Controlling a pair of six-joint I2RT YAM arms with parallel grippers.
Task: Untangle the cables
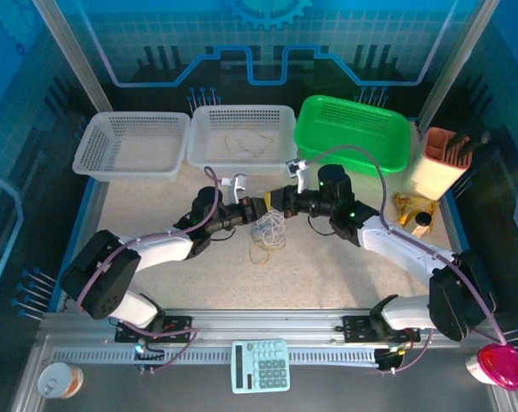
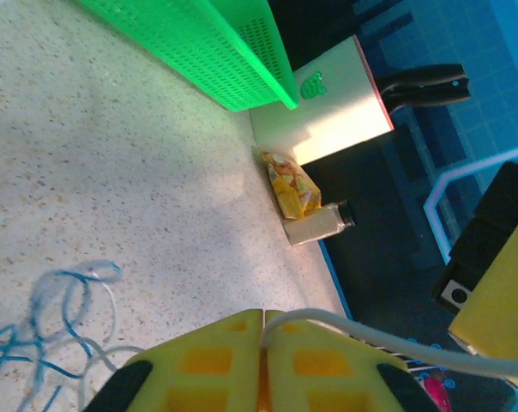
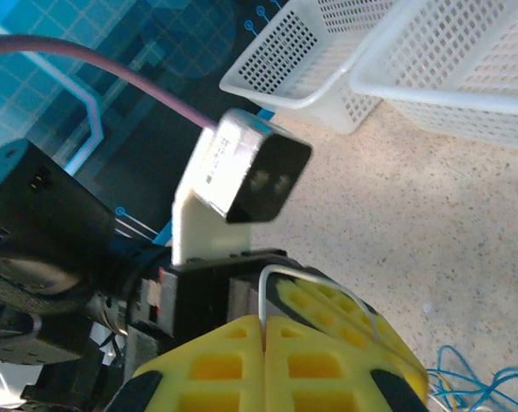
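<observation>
White, tan, blue thread-thin looped cables (image 1: 268, 228) on speckled tabletop (image 1: 319, 268)

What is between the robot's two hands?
A white cable, pinched in the shut left gripper, runs toward the right gripper; the left wrist view shows it.

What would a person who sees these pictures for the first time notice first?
The two arms meet at the middle of the table over a small tangle of cables. The left claw and the right claw are both shut, each pinching a white strand between its yellow fingers. At the back right, a bright green basket stands out.
</observation>
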